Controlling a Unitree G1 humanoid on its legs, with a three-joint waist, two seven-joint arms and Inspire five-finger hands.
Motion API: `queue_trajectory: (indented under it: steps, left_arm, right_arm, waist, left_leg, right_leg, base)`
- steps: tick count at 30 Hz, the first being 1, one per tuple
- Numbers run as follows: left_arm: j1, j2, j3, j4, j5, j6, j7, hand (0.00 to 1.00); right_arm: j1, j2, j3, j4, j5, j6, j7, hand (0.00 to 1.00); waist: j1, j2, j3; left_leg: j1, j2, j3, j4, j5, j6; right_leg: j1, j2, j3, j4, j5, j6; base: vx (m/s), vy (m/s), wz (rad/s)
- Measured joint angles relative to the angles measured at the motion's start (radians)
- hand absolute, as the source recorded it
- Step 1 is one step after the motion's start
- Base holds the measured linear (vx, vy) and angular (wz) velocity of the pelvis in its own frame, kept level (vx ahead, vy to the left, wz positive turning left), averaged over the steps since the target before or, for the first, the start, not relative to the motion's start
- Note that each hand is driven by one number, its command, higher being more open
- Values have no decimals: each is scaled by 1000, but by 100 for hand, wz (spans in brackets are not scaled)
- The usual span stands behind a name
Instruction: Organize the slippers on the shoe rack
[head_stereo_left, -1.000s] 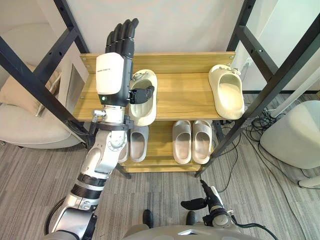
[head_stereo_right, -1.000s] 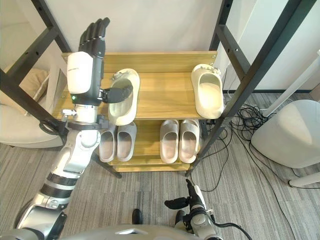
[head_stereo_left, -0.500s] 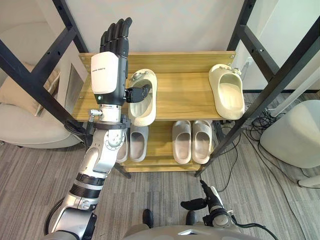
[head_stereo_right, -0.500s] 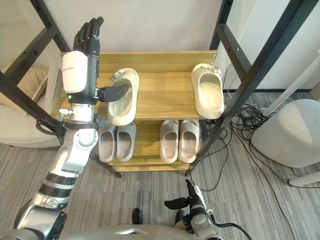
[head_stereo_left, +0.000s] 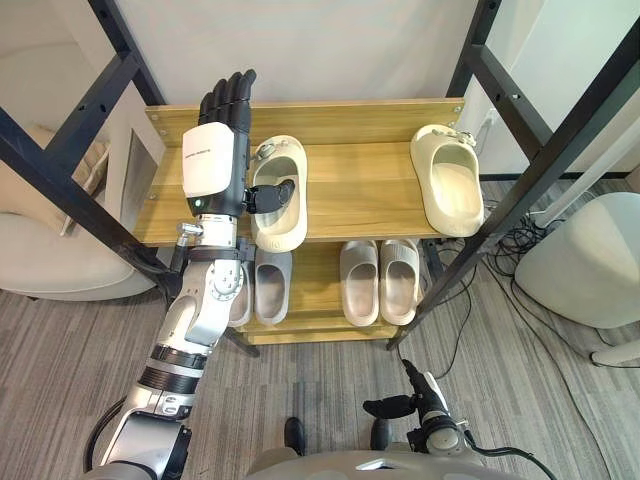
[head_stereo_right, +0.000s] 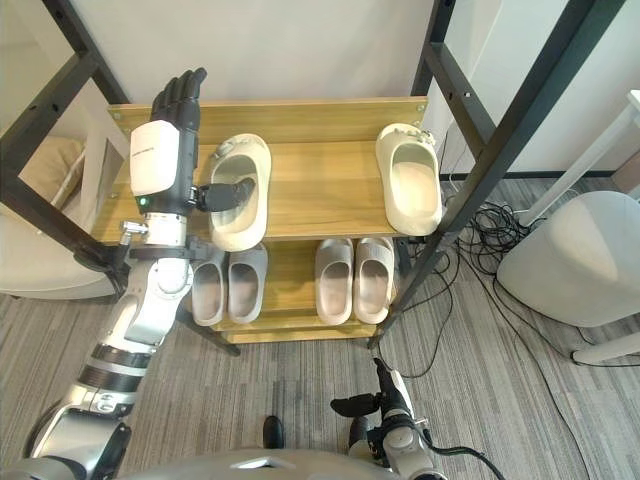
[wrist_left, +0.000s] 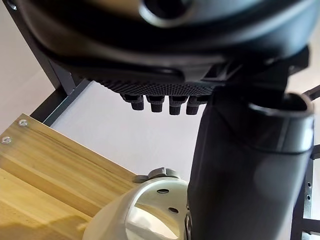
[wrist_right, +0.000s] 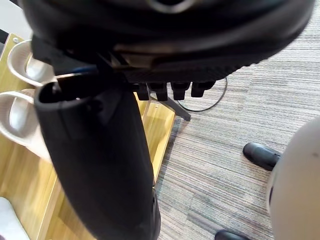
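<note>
On the top shelf (head_stereo_left: 360, 190), left eye view: two cream slippers lie well apart and unpaired, the left slipper (head_stereo_left: 285, 230) near the shelf's left end and the right slipper (head_stereo_left: 447, 185) at its right end.
Left hand (head_stereo_left: 212, 160), same view: raised over the left slipper, fingers (head_stereo_left: 228, 95) straight and together. The thumb (head_stereo_left: 272, 195) reaches into the slipper's mouth, and nothing is gripped.
Lower shelf (head_stereo_right: 292, 300), right eye view: holds two pairs of grey slippers, the left pair (head_stereo_right: 228, 285) and the right pair (head_stereo_right: 355, 280), each set side by side.
Right hand (head_stereo_right: 375, 403), same view: held beside my body, clear of the rack.
Left wrist view: the thumb stands over the cream slipper's rim; whether it touches cannot be told.
Right wrist view: fingers relaxed and empty, carpet (wrist_right: 235, 115) beyond them.
Risk: with only a thumb hooked in, the left slipper would probably pivot when dragged toward its mate. Its heel sits at the shelf's front edge, so a skewed pull could tip it off onto the pairs below.
</note>
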Motion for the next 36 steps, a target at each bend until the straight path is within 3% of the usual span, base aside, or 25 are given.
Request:
queue_trajectory:
  steps: [24, 36]
  left_arm:
    - [-23, 37, 53, 62, -4, 8, -24, 0]
    - [-27, 29, -3, 62, -14, -6, -33, 0]
  right_arm:
    - [-1, 3, -2, -3, 0, 0, 1, 100]
    - [-12, -4, -2, -2, 4, 10, 1, 100]
  waist:
    - [-7, 8, 6]
    - [-8, 29, 18]
  left_leg:
    - [26, -1, 46, 0, -11, 1]
    - [33, -7, 37, 0, -8, 5]
  right_leg:
    - [1, 0, 48, -1, 10, 2]
    - [11, -6, 40, -1, 11, 4]
  base:
    - [-12, 3, -6]
    - [-16, -1, 1]
